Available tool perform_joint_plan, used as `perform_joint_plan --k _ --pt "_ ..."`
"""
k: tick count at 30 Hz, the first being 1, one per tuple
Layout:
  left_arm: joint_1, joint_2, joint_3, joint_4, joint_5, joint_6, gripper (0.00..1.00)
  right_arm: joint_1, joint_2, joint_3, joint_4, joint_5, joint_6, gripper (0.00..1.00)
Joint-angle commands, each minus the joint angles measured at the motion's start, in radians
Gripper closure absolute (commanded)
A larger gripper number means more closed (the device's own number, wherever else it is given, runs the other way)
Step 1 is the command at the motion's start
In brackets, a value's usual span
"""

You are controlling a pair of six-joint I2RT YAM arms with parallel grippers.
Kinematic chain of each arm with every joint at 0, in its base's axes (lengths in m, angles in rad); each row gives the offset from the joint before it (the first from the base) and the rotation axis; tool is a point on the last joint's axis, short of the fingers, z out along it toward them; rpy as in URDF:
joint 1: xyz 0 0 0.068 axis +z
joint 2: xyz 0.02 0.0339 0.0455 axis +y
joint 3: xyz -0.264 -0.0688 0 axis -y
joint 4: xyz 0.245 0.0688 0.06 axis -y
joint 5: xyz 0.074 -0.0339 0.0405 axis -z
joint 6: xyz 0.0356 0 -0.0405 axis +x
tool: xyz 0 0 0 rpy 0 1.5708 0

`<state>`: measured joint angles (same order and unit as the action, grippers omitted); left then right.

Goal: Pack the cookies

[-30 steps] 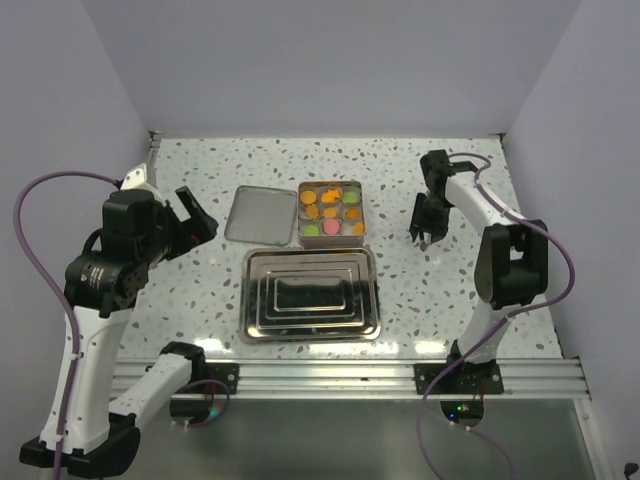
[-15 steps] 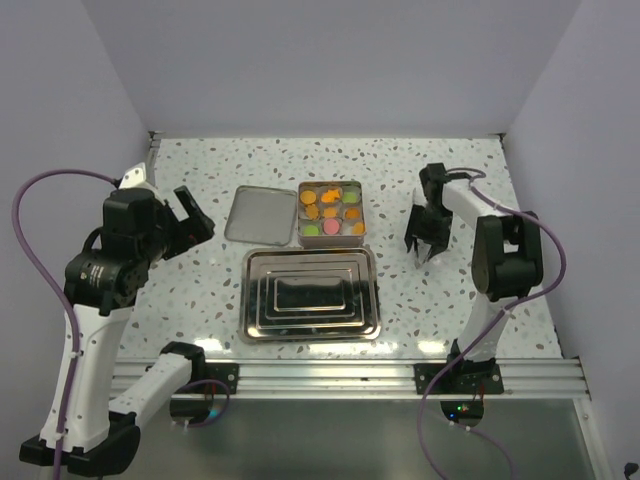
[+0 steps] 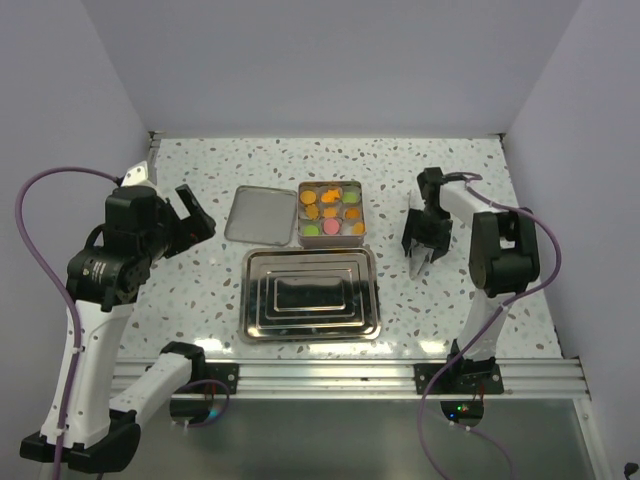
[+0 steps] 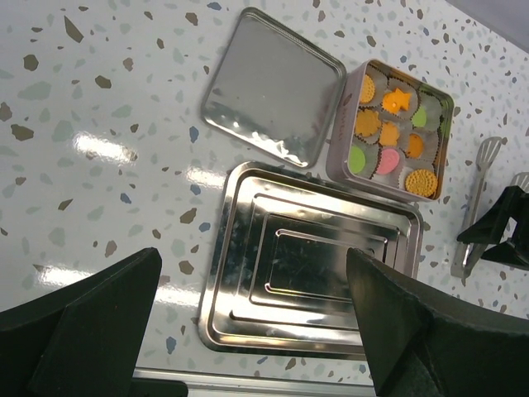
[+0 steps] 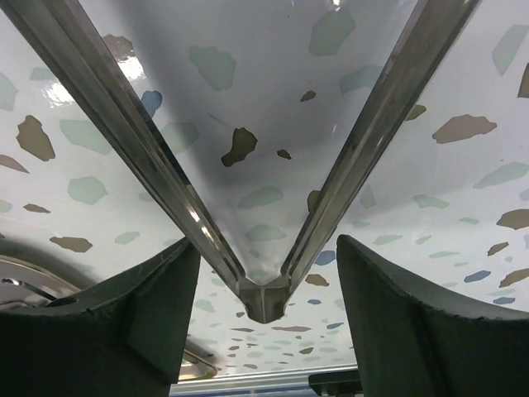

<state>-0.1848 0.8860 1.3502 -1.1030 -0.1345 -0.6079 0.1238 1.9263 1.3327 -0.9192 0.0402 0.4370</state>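
Note:
The cookies [image 3: 331, 211], orange, green and pink pieces in white paper cups, fill an open square tin [image 3: 301, 213] at the middle back; they also show in the left wrist view [image 4: 387, 126]. Metal tongs [image 5: 264, 299] lie on the table to the right of the tin, also seen in the left wrist view [image 4: 486, 160]. My right gripper [image 5: 269, 248] is open and low over the tongs, a finger on each side of their hinged end, not touching. It shows in the top view [image 3: 421, 245]. My left gripper [image 3: 195, 221] is open, empty and raised at the left.
The tin's lid [image 3: 261, 214] lies flat to the left of the tin. A stepped steel tray [image 3: 311, 293] sits in front of both, also in the left wrist view [image 4: 240, 273]. White walls close in the back and sides.
My right gripper has moved toward the near side and lowered the tongs to the table and let them go. The left arm has hardly moved.

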Motion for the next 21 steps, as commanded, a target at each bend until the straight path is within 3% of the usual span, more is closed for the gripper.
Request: perform_joint_plan --k 1,7,13,18,21 --pt "-0.004 -0.002 0.004 0.037 0.003 0.010 0.00 -0.004 -0.004 0.013 -0.003 0.027 -0.007 0.29" --pt "-0.004 0.004 0.004 0.043 0.004 0.005 0.00 0.000 -0.099 0.112 -0.073 0.029 -0.007 0.25" --pt "-0.004 0.001 -0.016 0.081 -0.004 0.000 0.00 0.043 -0.303 0.138 -0.028 -0.141 -0.012 0.11" --pt "-0.004 -0.001 -0.046 0.124 -0.016 -0.016 0.00 0.219 -0.470 0.114 0.020 -0.175 0.002 0.02" --pt "-0.004 -0.012 -0.071 0.167 -0.028 -0.035 0.00 0.325 -0.578 0.073 0.072 -0.186 0.037 0.01"
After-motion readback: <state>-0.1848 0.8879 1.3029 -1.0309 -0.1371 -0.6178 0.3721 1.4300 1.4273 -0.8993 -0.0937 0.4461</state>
